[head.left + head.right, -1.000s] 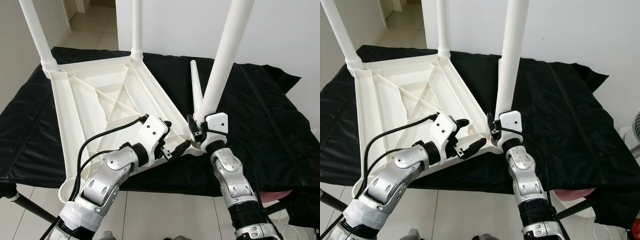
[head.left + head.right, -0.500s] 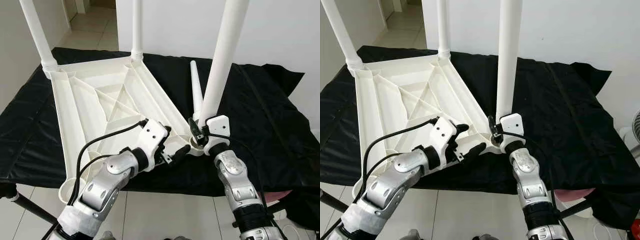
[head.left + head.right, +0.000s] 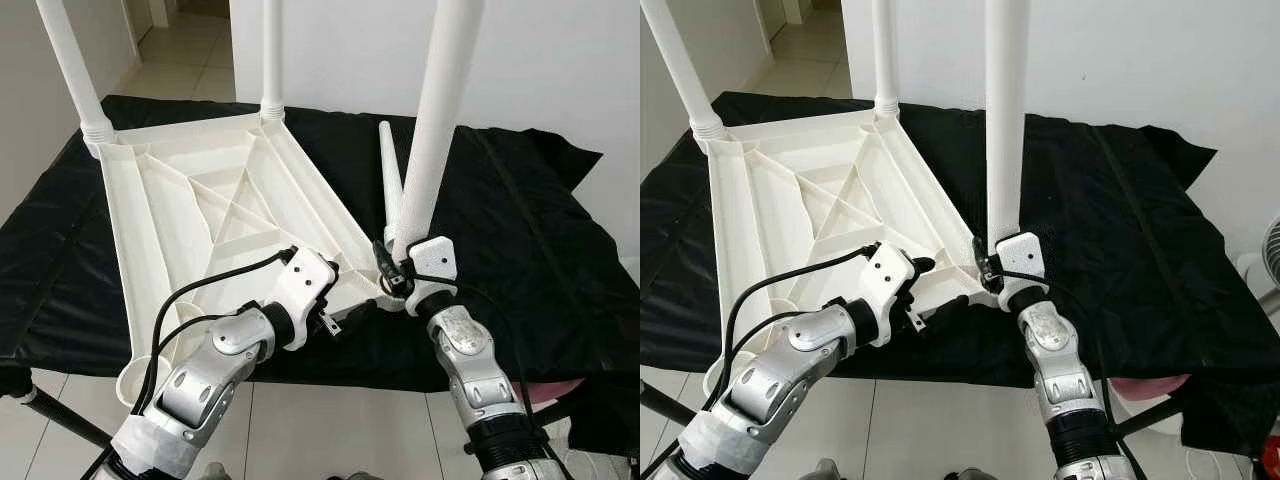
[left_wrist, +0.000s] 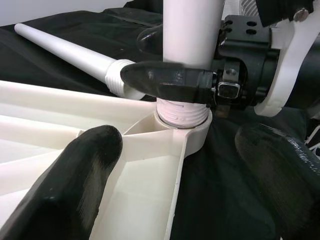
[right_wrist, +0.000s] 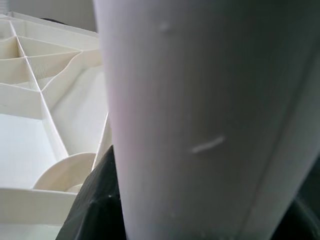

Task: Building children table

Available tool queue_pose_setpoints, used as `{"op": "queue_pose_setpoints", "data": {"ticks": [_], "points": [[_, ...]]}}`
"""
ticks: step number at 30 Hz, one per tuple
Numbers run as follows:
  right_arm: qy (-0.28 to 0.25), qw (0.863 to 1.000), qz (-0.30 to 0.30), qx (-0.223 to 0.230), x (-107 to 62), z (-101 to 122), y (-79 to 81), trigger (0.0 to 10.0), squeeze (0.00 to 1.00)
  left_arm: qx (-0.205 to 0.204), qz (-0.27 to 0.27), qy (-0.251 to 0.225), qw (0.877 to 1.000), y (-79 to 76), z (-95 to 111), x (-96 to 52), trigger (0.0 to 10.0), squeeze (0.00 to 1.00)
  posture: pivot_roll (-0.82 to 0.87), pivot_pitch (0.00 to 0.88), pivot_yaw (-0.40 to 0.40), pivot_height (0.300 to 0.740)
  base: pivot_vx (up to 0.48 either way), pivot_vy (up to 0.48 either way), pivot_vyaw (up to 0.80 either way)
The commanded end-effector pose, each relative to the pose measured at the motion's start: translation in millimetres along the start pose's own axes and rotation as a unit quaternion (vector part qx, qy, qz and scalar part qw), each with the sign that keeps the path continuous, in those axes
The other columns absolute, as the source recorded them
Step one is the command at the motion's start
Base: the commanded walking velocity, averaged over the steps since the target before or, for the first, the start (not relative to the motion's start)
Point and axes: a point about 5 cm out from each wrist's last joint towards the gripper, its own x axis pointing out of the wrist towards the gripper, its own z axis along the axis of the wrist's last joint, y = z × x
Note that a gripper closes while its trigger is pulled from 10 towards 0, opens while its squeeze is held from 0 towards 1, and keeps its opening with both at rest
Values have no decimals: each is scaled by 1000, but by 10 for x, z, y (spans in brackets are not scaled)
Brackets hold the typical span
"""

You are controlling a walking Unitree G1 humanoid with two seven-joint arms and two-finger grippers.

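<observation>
Black cloth [image 3: 520, 230] covers the worktop, which stands on a pale tiled floor [image 3: 330, 420] before a white wall [image 3: 560, 60]. White plastic tabletop [image 3: 190, 220] lies upside down on the cloth, ribbed underside up, reaching from the worktop's far left corner towards the middle of its near edge. Two legs stand upright in the sockets at its far corners: far-left leg [image 3: 72, 62] and far-right leg [image 3: 271, 55]. Third leg [image 3: 432, 140] stands nearly upright, its threaded end seated in the socket [image 4: 192, 131] at the tabletop's near right corner. Right gripper [image 3: 393, 272] is clamped around the base of this leg just above the socket, one black finger [image 4: 170, 80] wrapped across its front. Left gripper [image 3: 340, 315] sits at the tabletop's near edge beside the same corner, fingers spread wide, one over the ribbed underside and one over the cloth; contact with the plastic cannot be told. Spare leg [image 3: 390, 180] lies flat on the cloth behind the socket, just beside the tabletop's right edge
</observation>
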Motion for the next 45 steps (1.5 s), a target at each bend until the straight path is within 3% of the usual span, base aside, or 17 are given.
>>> {"op": "queue_pose_setpoints", "data": {"ticks": [1, 15, 22, 32, 40, 45], "points": [[16, 1000, 9, 7, -15, -73, 8, 10000, 0, -1, -34, 8, 999, -50, -14, 11, 10000, 0, 49, 49, -73, 740, 0, 0, 0], [41, 998, -1, 51, 28, -196, -6, 10000, 0, 3, -29, 2, 1000, -31, 31, 5, 10000, 0, 60, 45, -74, 740, 0, 0, 0], [71, 990, -11, 125, -3, -342, 41, 10000, 0, 6, -29, -2, 1000, -26, 61, 5, 10000, 0, 62, 42, -77, 740, 0, 0, 0], [79, 982, -34, 168, 5, -390, 45, 10000, 0, 8, -30, -4, 1000, -27, 82, 3, 10000, 0, 66, 42, -73, 740, 0, 0, 0], [83, 983, -35, 161, -8, -409, 52, 10000, 0, 7, -30, -4, 1000, -28, 87, -3, 10000, 0, 65, 48, -69, 740, 0, 0, 0], [73, 991, -8, 116, 11, -356, 77, 10000, 0, 8, -30, -3, 1000, -26, 93, -2, 10000, 0, 63, 50, -67, 740, 0, 0, 0]]}}
